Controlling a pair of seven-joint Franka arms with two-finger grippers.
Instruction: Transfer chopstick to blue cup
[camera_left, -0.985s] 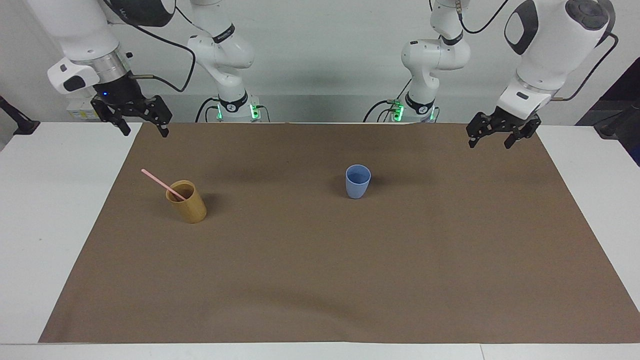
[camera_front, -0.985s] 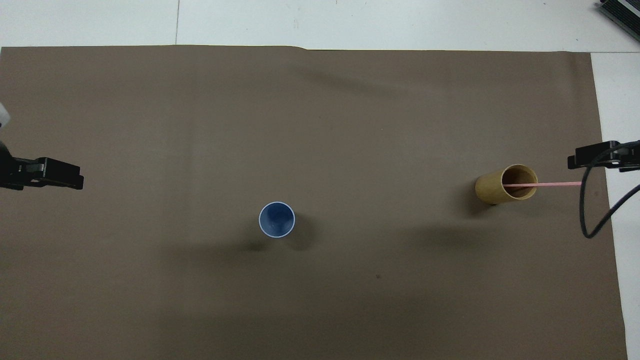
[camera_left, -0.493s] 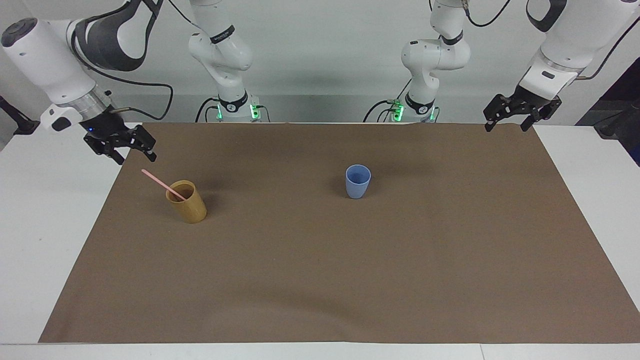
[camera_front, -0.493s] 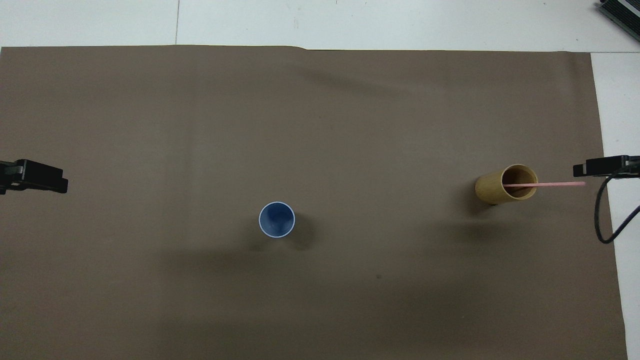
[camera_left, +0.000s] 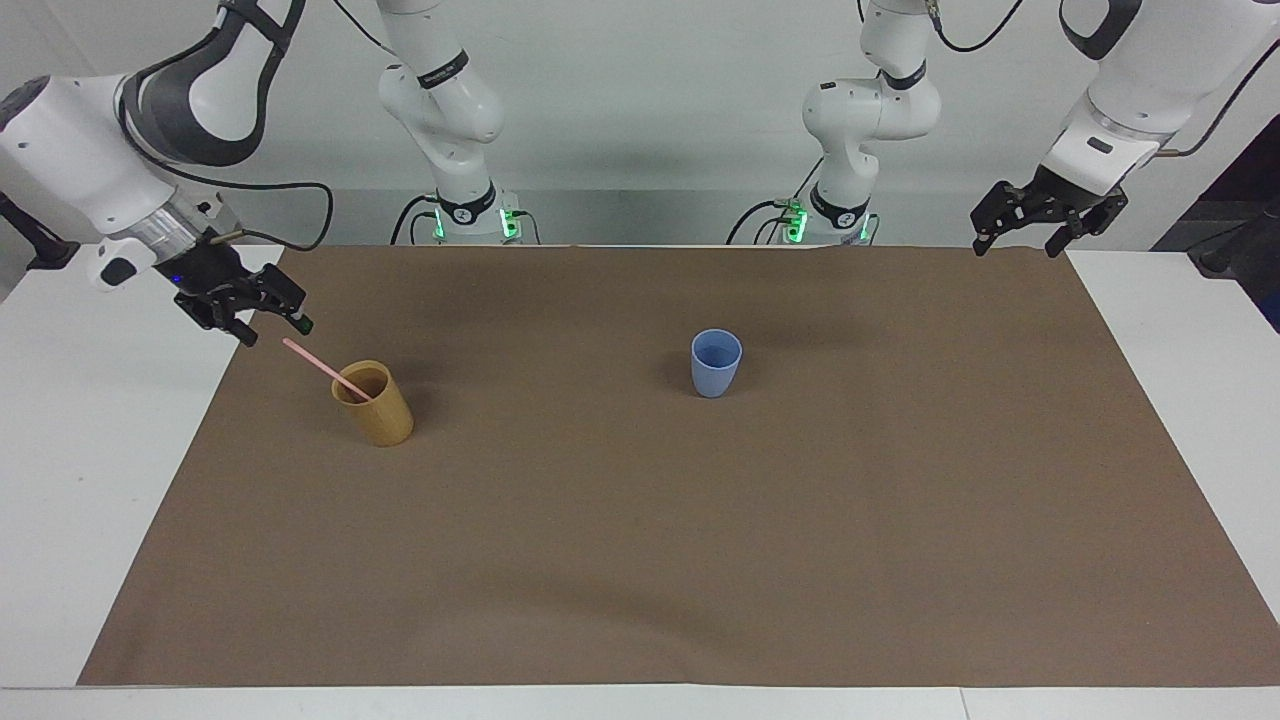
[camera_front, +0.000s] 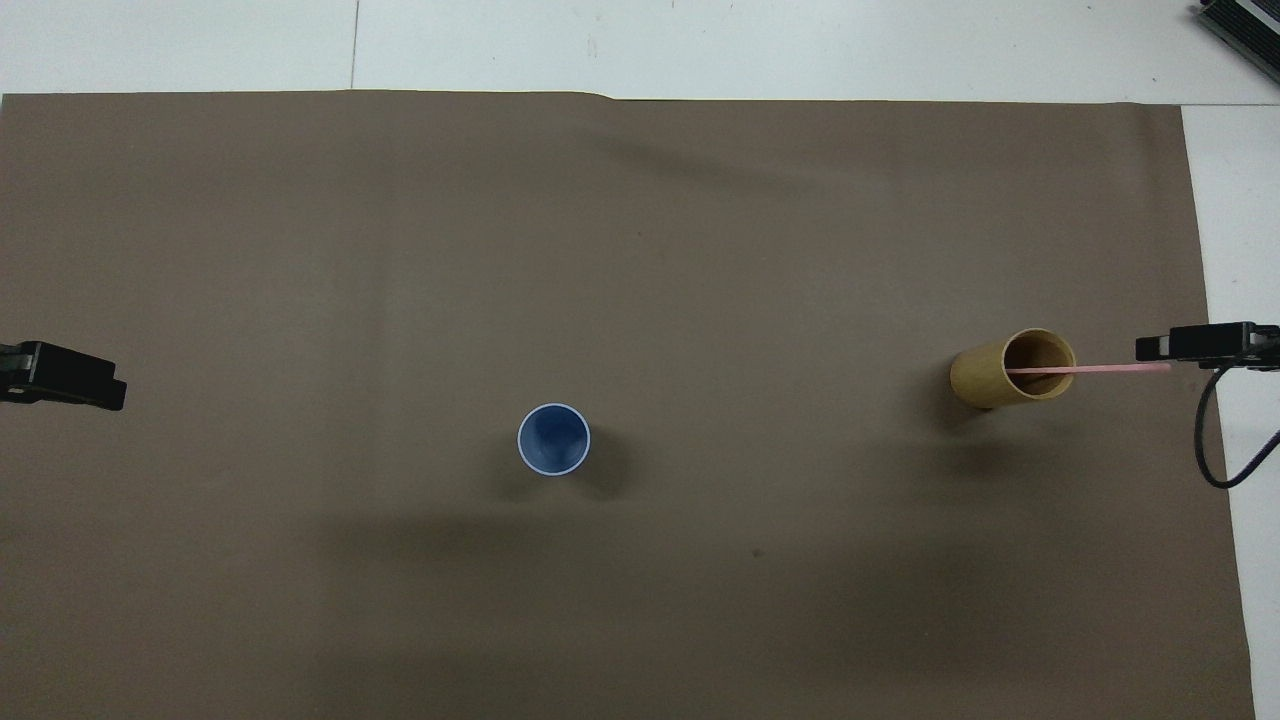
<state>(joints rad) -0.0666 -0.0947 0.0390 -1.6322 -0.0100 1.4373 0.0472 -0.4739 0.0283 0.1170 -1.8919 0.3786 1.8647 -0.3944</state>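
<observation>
The pale pink chopstick (camera_left: 322, 368) (camera_front: 1110, 369) leans in a tan cylindrical cup (camera_left: 375, 405) (camera_front: 1010, 370) at the right arm's end of the mat, its upper end pointing toward the mat's edge. My right gripper (camera_left: 276, 332) (camera_front: 1165, 348) hangs open just above that upper end, and I see no contact. The light blue cup (camera_left: 716, 363) (camera_front: 553, 439) stands upright and empty near the mat's middle. My left gripper (camera_left: 1015, 248) (camera_front: 95, 372) waits open in the air over the mat's edge at the left arm's end.
A brown mat (camera_left: 640, 560) (camera_front: 640, 220) covers most of the white table (camera_left: 90, 480). A black cable (camera_front: 1215, 440) hangs from the right wrist over the mat's edge. Only the two cups stand on the mat.
My right gripper has come down from high over the mat's side edge to just above the chopstick's upper end. The left gripper rose and drew back toward the table's end, then moved only a little.
</observation>
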